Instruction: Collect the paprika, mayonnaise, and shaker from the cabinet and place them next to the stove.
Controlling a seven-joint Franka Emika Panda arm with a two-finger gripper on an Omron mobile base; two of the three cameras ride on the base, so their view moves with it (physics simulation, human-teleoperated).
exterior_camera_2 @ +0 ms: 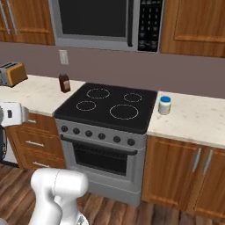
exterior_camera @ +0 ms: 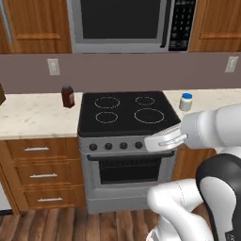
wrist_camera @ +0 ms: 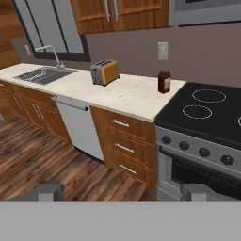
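Paprika [exterior_camera: 68,96], the small dark red-brown squarish bottle with a brown cap, stands upright on the pale speckled stone counter [exterior_camera: 33,117] just left of the flat black glass stove [exterior_camera: 124,113], near the back wall. You will find the same bottle in the right base view [exterior_camera_2: 64,82] and in the hand view [wrist_camera: 164,81], in each case just off the cooktop's left edge and clear of it.

Mayonnaise [exterior_camera: 186,101], the squat white jar with a blue lid, sits upright on the counter to the right of the stove [exterior_camera_2: 107,107], close to its edge but apart from it; the right base view [exterior_camera_2: 165,105] confirms this.

Your gripper [wrist_camera: 122,192] shows its two grey finger tips set far apart at the bottom of the hand view, with nothing between them: the pincer stands wide and carries nothing. It looks out over the wooden floor toward the lower drawers and the oven front, well away from both containers.

Also noted for your record: a silver and orange-brown toaster [wrist_camera: 104,72] on the counter left of the paprika, a steel sink [wrist_camera: 43,74] with a tap beyond it, a white dishwasher front [wrist_camera: 81,127] under the counter, and a steel microwave [exterior_camera: 127,23] above the stove.
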